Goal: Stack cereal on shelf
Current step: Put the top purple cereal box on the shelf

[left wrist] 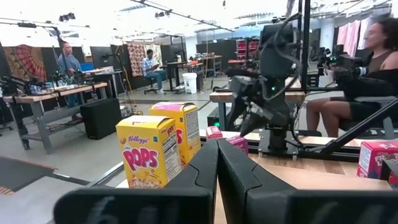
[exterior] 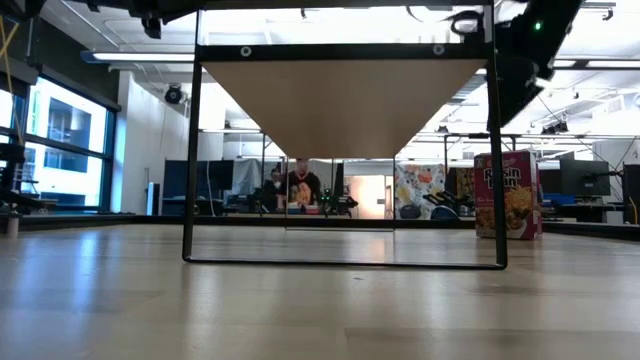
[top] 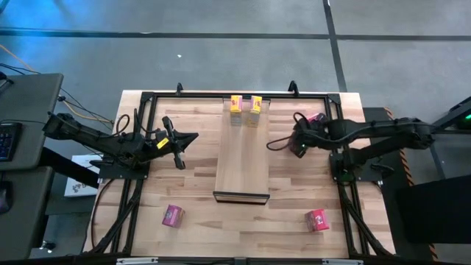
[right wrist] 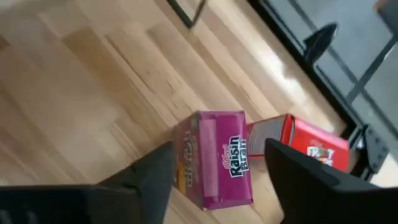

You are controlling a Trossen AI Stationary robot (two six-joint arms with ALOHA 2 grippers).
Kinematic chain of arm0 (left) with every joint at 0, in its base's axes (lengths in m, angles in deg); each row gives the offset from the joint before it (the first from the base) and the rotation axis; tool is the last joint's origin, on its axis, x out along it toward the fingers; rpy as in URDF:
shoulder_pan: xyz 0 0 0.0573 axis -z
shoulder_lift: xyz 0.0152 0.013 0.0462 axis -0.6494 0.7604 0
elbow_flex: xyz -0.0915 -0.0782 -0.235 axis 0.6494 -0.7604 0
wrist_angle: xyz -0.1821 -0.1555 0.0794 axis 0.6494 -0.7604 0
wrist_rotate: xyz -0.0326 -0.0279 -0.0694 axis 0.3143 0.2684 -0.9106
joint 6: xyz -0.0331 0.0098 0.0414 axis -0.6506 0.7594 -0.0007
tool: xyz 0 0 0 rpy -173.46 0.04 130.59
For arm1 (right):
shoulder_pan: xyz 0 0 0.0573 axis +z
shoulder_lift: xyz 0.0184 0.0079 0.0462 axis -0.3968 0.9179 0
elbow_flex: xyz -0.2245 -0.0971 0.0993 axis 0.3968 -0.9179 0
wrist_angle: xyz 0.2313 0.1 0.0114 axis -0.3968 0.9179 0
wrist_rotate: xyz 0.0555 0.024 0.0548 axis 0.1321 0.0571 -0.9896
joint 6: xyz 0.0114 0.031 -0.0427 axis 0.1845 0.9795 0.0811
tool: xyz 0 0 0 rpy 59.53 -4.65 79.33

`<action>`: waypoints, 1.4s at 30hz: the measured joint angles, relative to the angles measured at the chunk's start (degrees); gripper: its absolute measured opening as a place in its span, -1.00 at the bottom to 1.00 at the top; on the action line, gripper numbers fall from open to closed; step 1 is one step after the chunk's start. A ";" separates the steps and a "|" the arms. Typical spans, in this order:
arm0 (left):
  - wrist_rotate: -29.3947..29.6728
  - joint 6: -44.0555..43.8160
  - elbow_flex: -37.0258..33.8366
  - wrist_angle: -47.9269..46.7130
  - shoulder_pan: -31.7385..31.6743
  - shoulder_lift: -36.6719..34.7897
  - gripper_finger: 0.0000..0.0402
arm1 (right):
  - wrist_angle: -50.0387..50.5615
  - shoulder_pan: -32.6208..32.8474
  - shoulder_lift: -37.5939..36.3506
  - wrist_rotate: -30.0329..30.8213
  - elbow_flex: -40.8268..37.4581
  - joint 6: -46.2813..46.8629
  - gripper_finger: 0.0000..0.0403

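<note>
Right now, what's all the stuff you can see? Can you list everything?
Pops cereal boxes: two, yellow, upright at the shelf's far end.
Raisin Bran box: one, magenta, upright on the table's far right.
Red cereal box: one, right beside it.
Magenta cereal box: one, table's near left.
Second red cereal box: one, table's near right.
Shelf: one, light wood, mid-table.
Frame: one, black metal.
Table: one, butcher-block.
People: at least three, in the room behind.
Left gripper: jaws shut, left of the shelf.
Right gripper: jaws open above the Raisin Bran box.
</note>
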 joint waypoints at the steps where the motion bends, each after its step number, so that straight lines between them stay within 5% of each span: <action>1: 0.00 -0.04 -0.01 0.03 -0.01 0.00 -1.00 | -0.40 -0.78 -0.29 -1.01 -0.42 -0.30 0.24; 16: 0.00 -0.13 -0.01 -1.16 0.00 0.02 -1.00 | -3.74 -7.19 -7.56 -6.49 -0.78 -4.76 0.34; 33: -0.04 -2.48 0.00 -2.15 0.03 0.02 -1.00 | -2.34 -7.44 -7.94 -5.97 -0.75 -4.01 0.34; 42: -0.04 -2.19 -0.01 -2.59 0.01 0.02 -1.00 | -2.14 -13.03 -8.14 -12.41 -0.75 -3.22 0.34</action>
